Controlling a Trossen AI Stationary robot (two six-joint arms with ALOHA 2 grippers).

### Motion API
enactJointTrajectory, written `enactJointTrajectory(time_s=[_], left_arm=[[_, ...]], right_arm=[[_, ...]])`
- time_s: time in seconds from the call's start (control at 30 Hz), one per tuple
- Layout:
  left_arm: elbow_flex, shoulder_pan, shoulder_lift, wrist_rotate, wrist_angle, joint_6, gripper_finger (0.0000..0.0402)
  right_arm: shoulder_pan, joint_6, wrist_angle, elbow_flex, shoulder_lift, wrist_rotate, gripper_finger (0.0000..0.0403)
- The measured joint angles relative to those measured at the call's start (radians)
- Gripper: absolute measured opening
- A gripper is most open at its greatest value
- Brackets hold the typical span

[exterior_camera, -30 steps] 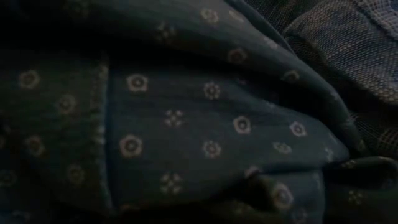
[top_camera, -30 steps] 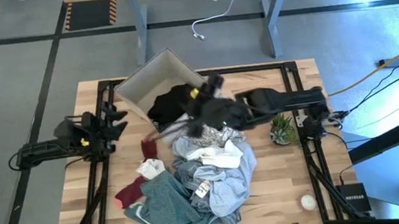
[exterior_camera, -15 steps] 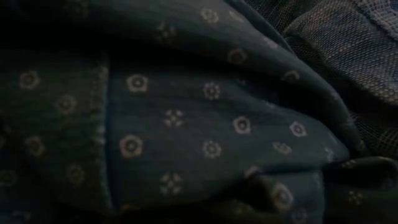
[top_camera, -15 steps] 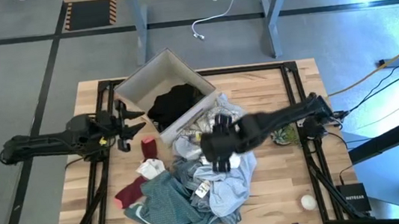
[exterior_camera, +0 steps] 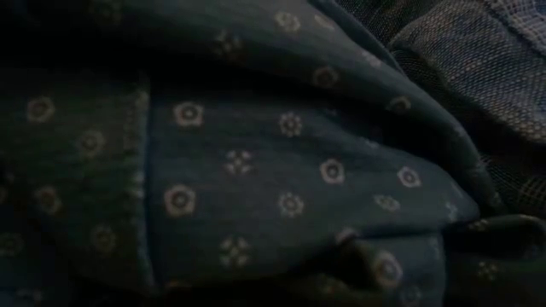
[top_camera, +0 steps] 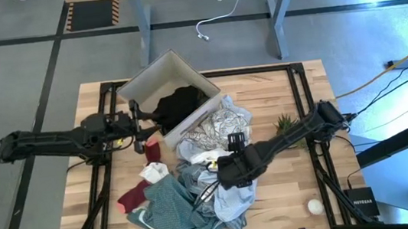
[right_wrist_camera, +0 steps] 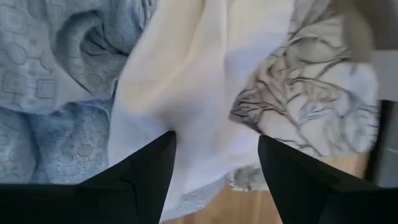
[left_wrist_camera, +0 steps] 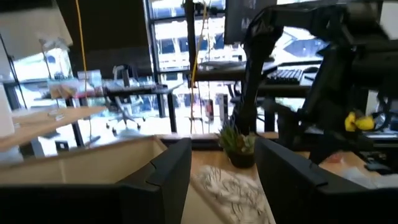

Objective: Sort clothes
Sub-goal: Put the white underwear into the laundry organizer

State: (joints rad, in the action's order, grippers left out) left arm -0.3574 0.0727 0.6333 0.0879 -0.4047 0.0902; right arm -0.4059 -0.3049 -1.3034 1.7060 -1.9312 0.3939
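Note:
The clothes lie heaped in the middle of the table. A white patterned piece is at the far side, with light blue fabric, a teal-green garment, a dark red sock and small white pieces nearer. A black garment lies in the tilted cardboard box. My right gripper hangs open over the heap, pointing down, and a white cloth shows between its fingers. My left gripper stands open and level beside the box's near left corner.
A small potted plant stands at the right, behind my right arm. A white ball lies near the front right corner. Dark blue flower-patterned fabric fills most of the low view. Bare wood shows at the right.
My right gripper has swung from the box at the far side toward the near edge. It has come down over the heap and tipped to point downward. My left gripper has moved toward the right, up to the box. Both have stayed open.

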Motion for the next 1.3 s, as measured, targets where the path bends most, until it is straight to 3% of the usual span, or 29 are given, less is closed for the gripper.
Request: enactJointTrajectory(time_s=[0.33, 0.5, 0.93, 1.07, 1.23, 1.3], left_arm=[[-0.048, 0.012, 0.045, 0.027, -0.052, 0.15, 0.0171], [-0.048, 0.032, 0.059, 0.03, -0.07, 0.124, 0.0171], [-0.048, 0.046, 0.127, 0.029, -0.085, 0.077, 0.0171], [-0.048, 0.046, 0.141, 0.03, -0.104, 0.088, 0.0171], [-0.048, 0.046, 0.139, 0.035, -0.132, 0.106, 0.0171], [-0.048, 0.046, 0.14, 0.047, -0.153, 0.113, 0.0171]], right_arm=[[0.069, 0.038, 0.162, -0.027, 0.121, -0.205, 0.0246], [0.068, 0.054, 0.263, -0.046, 0.129, -0.19, 0.0246], [0.168, 0.104, 0.615, -0.433, 0.127, -0.21, 0.0239], [0.173, 0.154, 0.65, -0.458, 0.127, -0.177, 0.0188], [0.17, 0.21, 0.617, -0.434, 0.127, -0.082, 0.0047], [0.17, 0.221, 0.593, -0.402, 0.127, -0.075, 0.0021]])
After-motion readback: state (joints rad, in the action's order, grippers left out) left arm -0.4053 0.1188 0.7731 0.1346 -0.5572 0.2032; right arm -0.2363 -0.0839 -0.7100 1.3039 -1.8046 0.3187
